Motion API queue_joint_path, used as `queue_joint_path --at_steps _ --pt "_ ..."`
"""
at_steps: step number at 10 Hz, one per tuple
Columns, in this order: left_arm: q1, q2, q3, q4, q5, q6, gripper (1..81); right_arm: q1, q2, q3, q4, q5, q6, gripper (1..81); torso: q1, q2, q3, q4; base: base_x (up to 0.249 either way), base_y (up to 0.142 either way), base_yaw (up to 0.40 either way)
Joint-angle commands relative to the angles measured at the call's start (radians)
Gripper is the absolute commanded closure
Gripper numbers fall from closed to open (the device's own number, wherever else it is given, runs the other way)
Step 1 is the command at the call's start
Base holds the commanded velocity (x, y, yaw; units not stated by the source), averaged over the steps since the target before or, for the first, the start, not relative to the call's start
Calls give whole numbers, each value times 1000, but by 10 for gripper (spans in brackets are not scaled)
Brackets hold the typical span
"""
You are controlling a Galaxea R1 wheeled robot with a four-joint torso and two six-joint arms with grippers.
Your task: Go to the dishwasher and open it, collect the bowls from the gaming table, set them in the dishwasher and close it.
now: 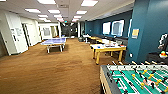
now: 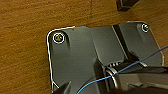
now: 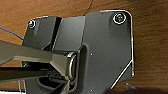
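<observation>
a wide games room with brown carpet (image 1: pixel 50 72). the robot appears to be driving, so the step is likely the approach to the gaming table (image 1: pixel 108 48), a yellow-framed, white-topped desk standing ahead to the right, beyond the green foosball table (image 1: pixel 135 80) at the near right. a blue ping-pong table (image 1: pixel 53 42) sits further left. a good approach would swing wide of the foosball corner. small items lie on the gaming table; the bowls cannot be made out. the wrist views look down at carpet; whether the fingers are released or clenched cannot be told, and the gaming table is well apart from them.
</observation>
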Motion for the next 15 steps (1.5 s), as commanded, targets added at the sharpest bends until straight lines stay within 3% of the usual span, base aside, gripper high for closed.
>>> queue_joint_path --at_steps 1,15 --pt "-58 -10 -2 -5 45 2 10 52 -7 0 3 -46 -3 10 0 0 0 0 133 0 0" --pt "-58 -8 -2 -7 45 2 10 48 -7 0 5 -46 -2 10 -2 0 0 0 135 32 0"
